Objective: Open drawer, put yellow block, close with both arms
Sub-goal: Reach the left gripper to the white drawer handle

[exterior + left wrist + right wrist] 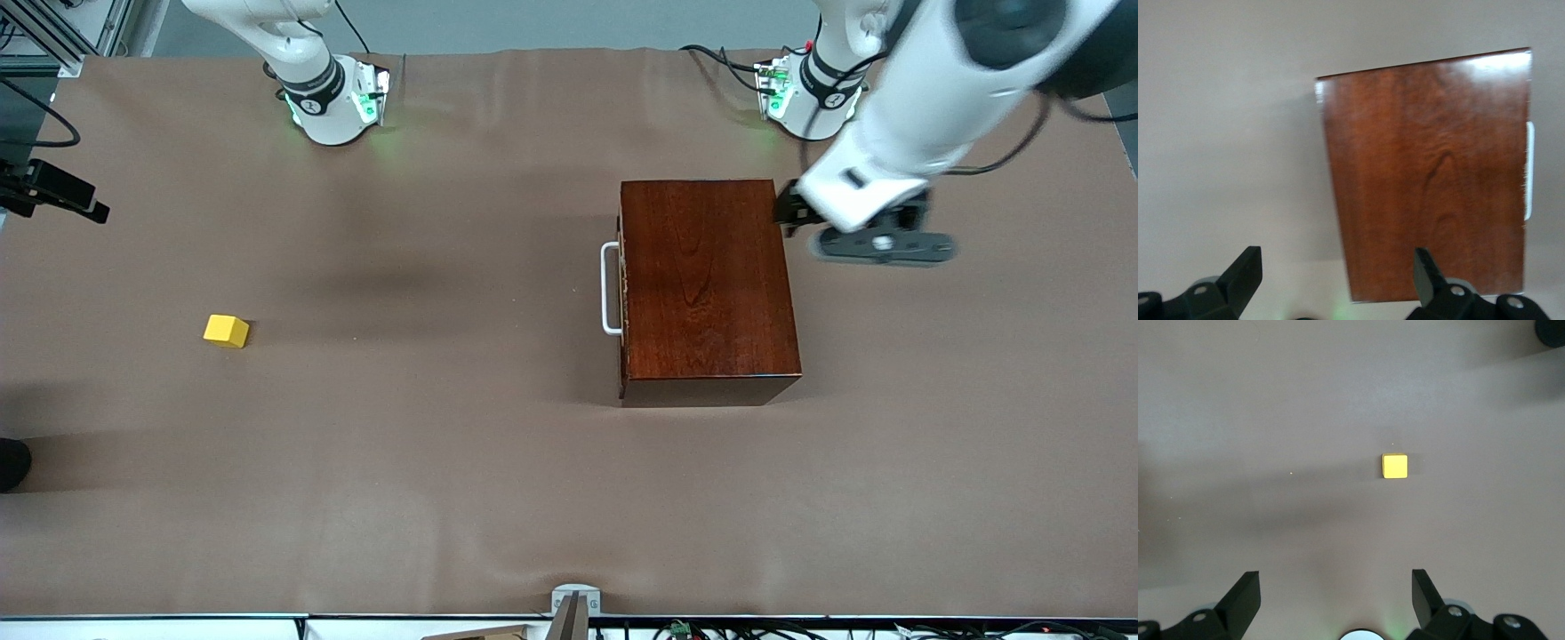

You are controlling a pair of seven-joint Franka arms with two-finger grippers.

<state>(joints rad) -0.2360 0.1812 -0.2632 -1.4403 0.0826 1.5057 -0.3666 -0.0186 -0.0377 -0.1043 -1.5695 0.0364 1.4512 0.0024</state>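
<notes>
A: Which step is it now?

B: I judge the first one. The drawer [622,289] is shut in the mahogany box [707,289], its handle [610,289] at the box's 9 o'clock.

A: And the grippers?

B: The left gripper [1338,280] hangs over the box's 2 o'clock corner, jaws apart. The right gripper [1336,600], jaws apart too, looks down on the yellow block [226,331], which lies on the table [444,462] toward the right arm's end. Next, one gripper must reach the handle.

- The wooden box [707,284] is dark shiny red-brown with wavy wood lines.
- The drawer handle [610,289] is white.
- The yellow block [227,331] is bright yellow.
- The table cover [400,444] is plain brown.
- The arms [925,98] are white with black joints.
- The bases [342,107] glow green.
</notes>
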